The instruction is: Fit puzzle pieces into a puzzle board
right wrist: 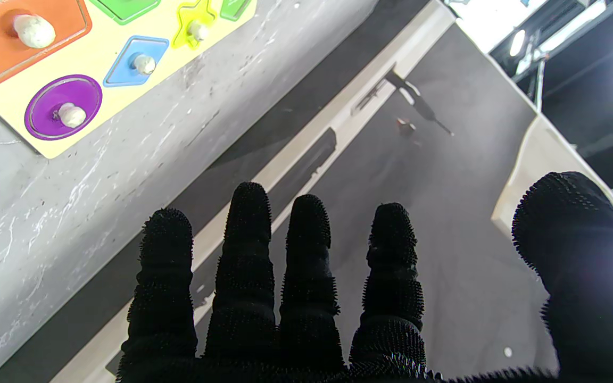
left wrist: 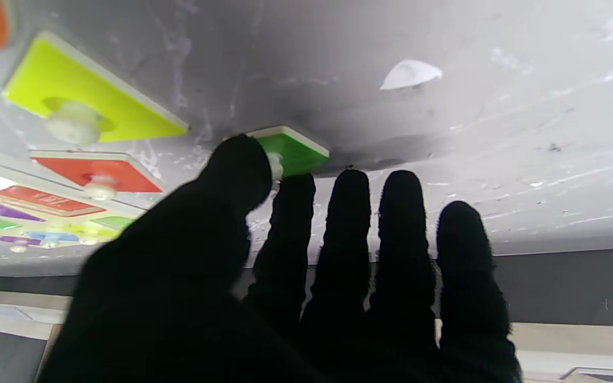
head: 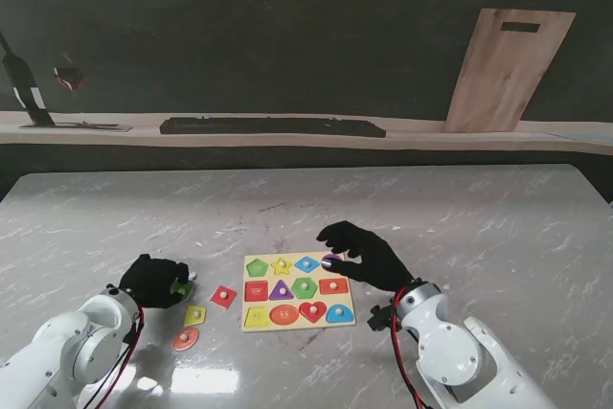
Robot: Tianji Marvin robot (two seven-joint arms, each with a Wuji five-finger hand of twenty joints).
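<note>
Around the green piece [left wrist: 293,151] knob, the left hand [left wrist: 264,276]; right hand [right wrist: 338,298] spread, holding nothing.

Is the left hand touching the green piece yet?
Touching. In the left wrist view the left hand has thumb and index fingertips on either side of the white knob of the green piece, with a gap showing between them.
</note>
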